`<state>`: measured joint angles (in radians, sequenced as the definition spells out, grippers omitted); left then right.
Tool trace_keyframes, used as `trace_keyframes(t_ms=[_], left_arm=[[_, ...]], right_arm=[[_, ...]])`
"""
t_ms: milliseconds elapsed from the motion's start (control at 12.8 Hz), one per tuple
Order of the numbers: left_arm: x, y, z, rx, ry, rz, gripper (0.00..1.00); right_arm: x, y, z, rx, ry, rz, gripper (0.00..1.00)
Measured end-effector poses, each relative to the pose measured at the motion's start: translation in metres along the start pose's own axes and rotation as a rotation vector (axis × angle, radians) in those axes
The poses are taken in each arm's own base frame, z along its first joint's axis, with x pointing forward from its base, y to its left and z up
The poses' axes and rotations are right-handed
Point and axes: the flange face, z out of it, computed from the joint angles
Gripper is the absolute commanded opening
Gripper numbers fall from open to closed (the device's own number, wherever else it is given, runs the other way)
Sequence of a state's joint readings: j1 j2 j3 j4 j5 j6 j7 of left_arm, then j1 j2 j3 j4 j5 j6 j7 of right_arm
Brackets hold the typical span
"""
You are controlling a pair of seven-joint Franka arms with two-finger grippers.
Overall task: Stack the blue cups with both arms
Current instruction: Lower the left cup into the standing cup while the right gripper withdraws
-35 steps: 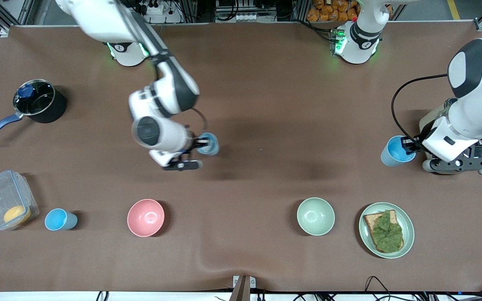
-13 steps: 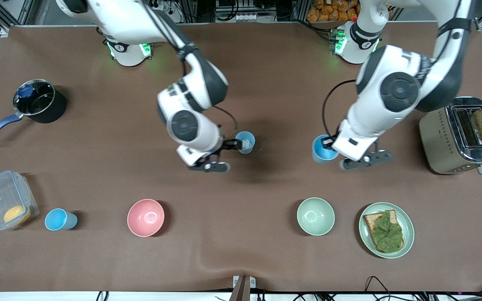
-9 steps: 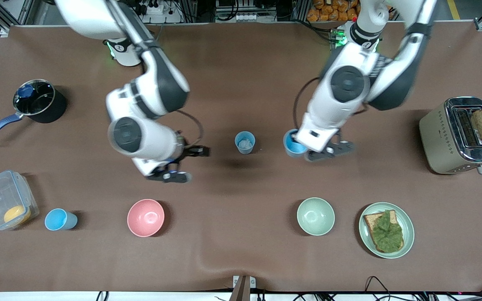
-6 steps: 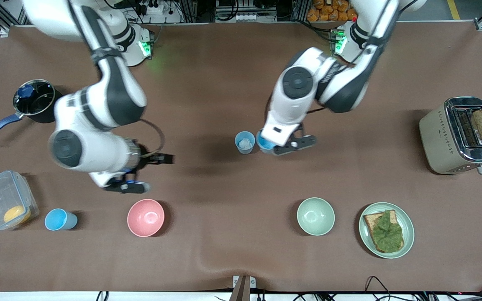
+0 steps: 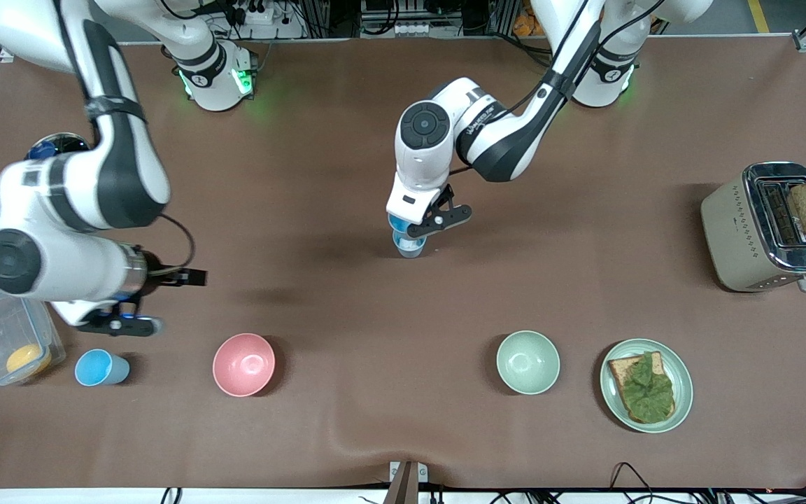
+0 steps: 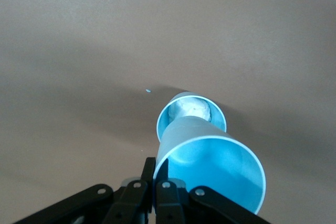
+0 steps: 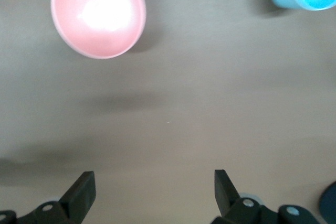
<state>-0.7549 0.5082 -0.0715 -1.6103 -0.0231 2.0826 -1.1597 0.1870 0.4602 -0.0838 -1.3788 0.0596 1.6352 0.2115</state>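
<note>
My left gripper (image 5: 403, 225) is shut on the rim of the sky blue cup (image 5: 397, 223) and holds it tilted just above the pale grey-blue cup (image 5: 411, 247), which stands upright mid-table. In the left wrist view the fingers (image 6: 154, 163) pinch the sky blue cup's wall (image 6: 210, 163). The pale cup (image 6: 191, 113) lies right under it with something white inside. My right gripper (image 5: 189, 278) is open and empty over bare table at the right arm's end. Its fingers (image 7: 84, 190) stand wide apart.
Another blue cup (image 5: 101, 368) and a pink bowl (image 5: 243, 364) stand near the front camera, below the right gripper. A clear box (image 5: 4, 343), a pale green bowl (image 5: 527, 362), a plate with bread (image 5: 646, 385) and a toaster (image 5: 770, 227) also stand around.
The right gripper let go of the pale cup mid-table and swung away toward its own end. The left arm carried the sky blue cup from beside the toaster to over the pale cup.
</note>
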Motion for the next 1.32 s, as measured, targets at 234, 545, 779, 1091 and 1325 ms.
trace_keyframes(t_ms=[234,545,779,1091,1325], left_arm=[[0.007,-0.003,0.008,0.012,-0.002,-0.01,0.0],[0.009,0.0,0.017,0.003,0.001,-0.013,0.0],[0.011,0.001,0.026,-0.003,0.004,-0.014,1.0],[0.02,0.003,0.02,-0.023,0.015,-0.025,1.0],[0.078,-0.023,-0.053,-0.06,0.126,-0.052,1.0]], right_arm=[[-0.019,0.078,-0.04,0.037,0.055,0.015,1.0],[-0.066,0.136,-0.088,0.063,0.107,-0.005,1.0],[-0.093,0.144,-0.104,0.032,0.106,-0.007,1.0],[-0.11,0.132,-0.109,0.008,0.079,-0.036,1.0],[-0.118,0.11,-0.118,0.001,0.087,-0.075,1.0]])
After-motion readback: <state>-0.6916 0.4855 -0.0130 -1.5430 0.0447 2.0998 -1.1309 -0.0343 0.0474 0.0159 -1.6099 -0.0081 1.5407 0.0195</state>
